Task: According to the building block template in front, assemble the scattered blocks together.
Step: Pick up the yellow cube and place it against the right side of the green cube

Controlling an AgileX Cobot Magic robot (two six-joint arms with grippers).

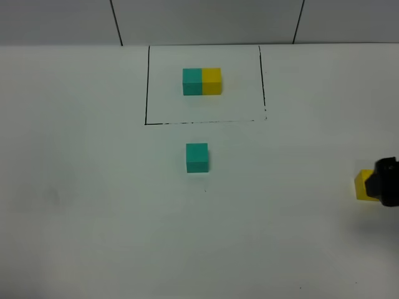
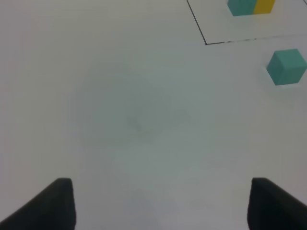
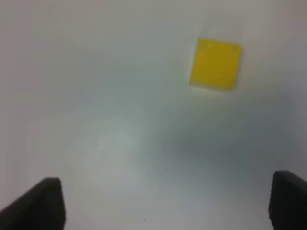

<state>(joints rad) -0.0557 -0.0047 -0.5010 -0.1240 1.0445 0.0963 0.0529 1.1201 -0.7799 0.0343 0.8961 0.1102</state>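
Observation:
The building block template (image 1: 201, 81), a teal cube joined to a yellow cube, sits inside a thin black drawn rectangle (image 1: 147, 93) at the far middle of the white table. It also shows in the left wrist view (image 2: 250, 6). The loose teal cube (image 1: 197, 157) stands just in front of the frame and shows in the left wrist view (image 2: 286, 67). The loose yellow cube (image 1: 362, 185) lies at the right edge, partly hidden by my right gripper (image 1: 386, 182). In the right wrist view the yellow cube (image 3: 216, 63) lies ahead of the open, empty right gripper (image 3: 165, 206). My left gripper (image 2: 160, 206) is open and empty, far from the teal cube.
The white table (image 1: 93, 218) ends at a grey panelled wall (image 1: 206, 22) behind the frame. The left arm is out of the exterior high view.

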